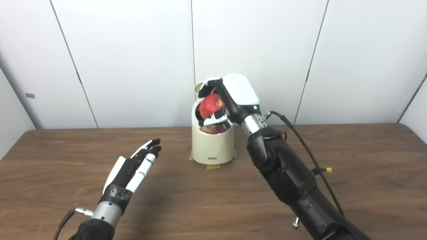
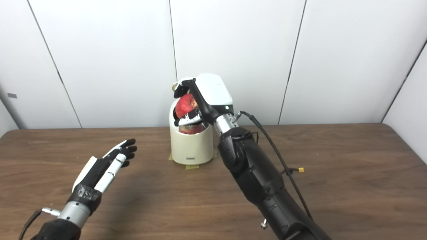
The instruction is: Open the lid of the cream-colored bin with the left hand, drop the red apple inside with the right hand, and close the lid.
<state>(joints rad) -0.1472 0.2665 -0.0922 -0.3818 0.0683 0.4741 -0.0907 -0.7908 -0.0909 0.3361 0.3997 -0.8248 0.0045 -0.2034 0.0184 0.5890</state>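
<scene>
Apple (image 1: 212, 104) sits gripped in the right hand (image 1: 230, 100) over the open mouth of the bin (image 1: 212, 146); something red already shows inside; the lid (image 1: 199, 87) stands tipped back behind. From the right eye view, the left hand (image 2: 103, 166) hovers spread and empty above the table (image 2: 333, 173), apart from the bin; unheld, the lid could fall onto the fingers, or the apple jam.

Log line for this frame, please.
stage: apple at bin mouth | right hand: shut on red apple | left hand: open, apart from bin | lid: open
</scene>
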